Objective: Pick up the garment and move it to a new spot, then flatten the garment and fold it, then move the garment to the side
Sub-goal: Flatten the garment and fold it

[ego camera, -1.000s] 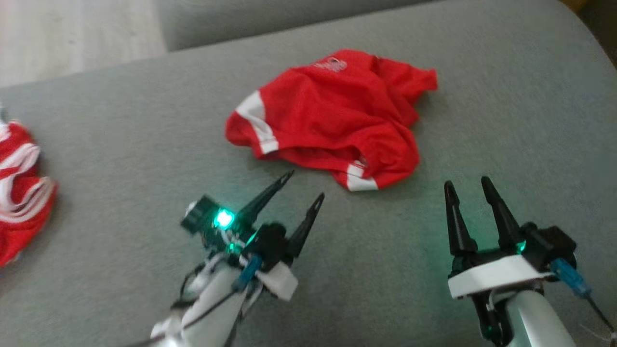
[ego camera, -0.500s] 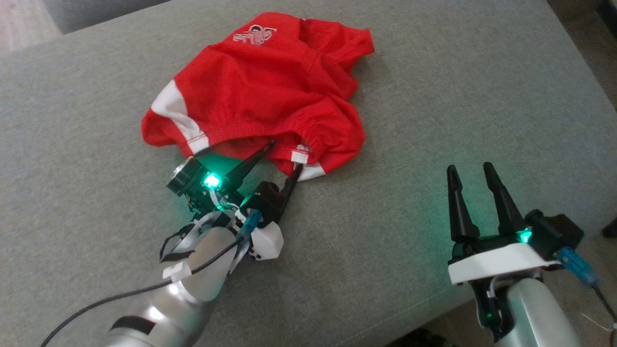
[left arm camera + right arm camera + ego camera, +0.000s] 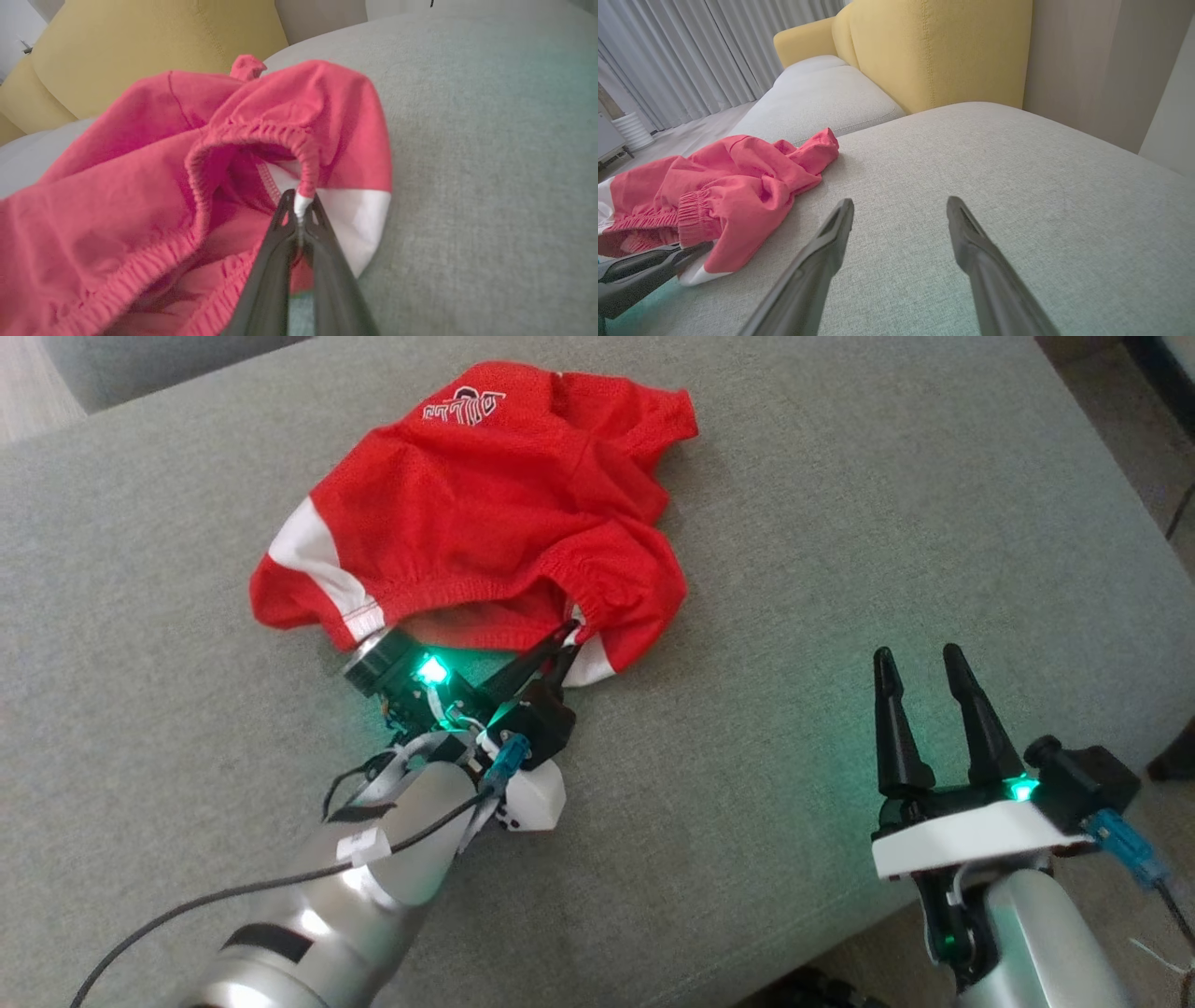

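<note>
Fingers [image 3: 273, 266] of my left gripper [image 3: 564, 639] are clamped tight on the garment [image 3: 485, 513], nipping a small white bit of fabric [image 3: 301, 204] at the end of its elastic waistband [image 3: 261, 128]. My right gripper [image 3: 917, 656] has its two fingers spread apart with nothing between them, over bare cushion well to the right of the cloth.

Biggest around me is the grey sofa cushion [image 3: 840, 523], which carries everything. Behind it, in my right wrist view, rises a yellow backrest [image 3: 934, 51], with pale curtains [image 3: 691, 56] further off at that view's left.

On the cushion lies the garment, a pair of red shorts in a crumpled heap, just beyond my left gripper in the head view and apart from my right one. Its waistband arches up in a gathered loop from the spot where I pinch it, and the opening gapes toward my left wrist camera. One white panel [image 3: 308, 555] marks the hem at the heap's left end; another white patch [image 3: 593, 667] sits just beside my closed fingertips. A small white logo [image 3: 462, 406] shows on the far edge, and a green light [image 3: 431, 667] glows on my left wrist
</note>
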### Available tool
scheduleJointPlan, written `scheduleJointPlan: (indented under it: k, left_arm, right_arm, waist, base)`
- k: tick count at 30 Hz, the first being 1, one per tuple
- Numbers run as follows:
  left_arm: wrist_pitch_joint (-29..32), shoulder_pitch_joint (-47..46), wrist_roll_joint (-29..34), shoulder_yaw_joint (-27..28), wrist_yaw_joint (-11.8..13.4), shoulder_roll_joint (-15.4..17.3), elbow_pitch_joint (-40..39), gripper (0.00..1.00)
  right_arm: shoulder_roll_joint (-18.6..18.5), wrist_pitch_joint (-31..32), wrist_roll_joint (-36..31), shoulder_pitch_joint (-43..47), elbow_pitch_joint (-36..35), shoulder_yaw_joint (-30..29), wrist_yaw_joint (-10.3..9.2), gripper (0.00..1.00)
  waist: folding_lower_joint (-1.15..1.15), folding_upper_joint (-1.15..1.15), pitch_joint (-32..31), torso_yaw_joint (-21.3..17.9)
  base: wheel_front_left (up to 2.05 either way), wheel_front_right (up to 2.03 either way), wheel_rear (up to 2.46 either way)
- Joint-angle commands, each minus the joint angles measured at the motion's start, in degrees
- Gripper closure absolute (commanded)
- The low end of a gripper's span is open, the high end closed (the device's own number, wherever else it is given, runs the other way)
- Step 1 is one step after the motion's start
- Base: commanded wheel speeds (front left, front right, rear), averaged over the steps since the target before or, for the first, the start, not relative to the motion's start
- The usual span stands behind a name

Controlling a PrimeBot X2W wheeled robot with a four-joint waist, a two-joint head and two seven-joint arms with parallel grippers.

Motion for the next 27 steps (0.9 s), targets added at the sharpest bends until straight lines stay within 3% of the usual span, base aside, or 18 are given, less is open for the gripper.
scheduleJointPlan:
  k: [1,6,12,19,23,27]
  left_arm:
    - [-0.23,-1.29,-0.93,0.45,-0.08,0.09,-2.22,1.0]
    - [-0.23,-0.98,-4.61,-0.62,-2.53,0.09,-7.1,1.0]
    - [1.5,-4.94,-14.37,-0.42,-6.64,0.09,-13.95,1.0]
    - [8.25,-15.98,-23.68,1.22,-7.94,0.44,-21.63,1.0]
    - [12.23,-18.47,-29.04,2.31,-8.03,2.99,-25.76,1.0]
    - [17.82,-12.98,-36.48,1.48,-8.05,7.54,-28.85,1.0]
  right_arm:
    - [-0.25,-0.33,0.47,-0.72,-1.29,1.01,-0.04,0.0]
    - [-0.25,-0.33,0.24,-0.09,-0.74,1.26,-0.04,0.0]
    - [-0.25,-0.33,0.66,1.21,-0.27,2.5,-0.04,0.0]
    - [-0.25,-0.33,0.42,3.37,-0.3,3.29,-0.04,0.0]
    - [-0.25,-0.33,-0.04,4.0,-0.7,2.76,-0.04,0.0]
    - [-0.25,-0.33,-0.62,4.57,-1.17,2.09,-0.04,0.0]
  waist:
    - [0.0,0.0,-0.6,0.07]
    - [0.0,0.0,-3.08,0.13]
    - [0.0,0.0,-7.18,-0.16]
    - [0.0,0.0,-11.39,1.91]
    - [0.0,0.0,-12.75,4.67]
    - [0.0,0.0,-13.31,8.08]
  base:
    - [0.0,0.0,0.0]
    - [0.0,0.0,0.0]
    - [0.0,0.0,0.0]
    - [0.0,0.0,0.0]
    - [0.0,0.0,0.0]
    - [0.0,0.0,0.0]
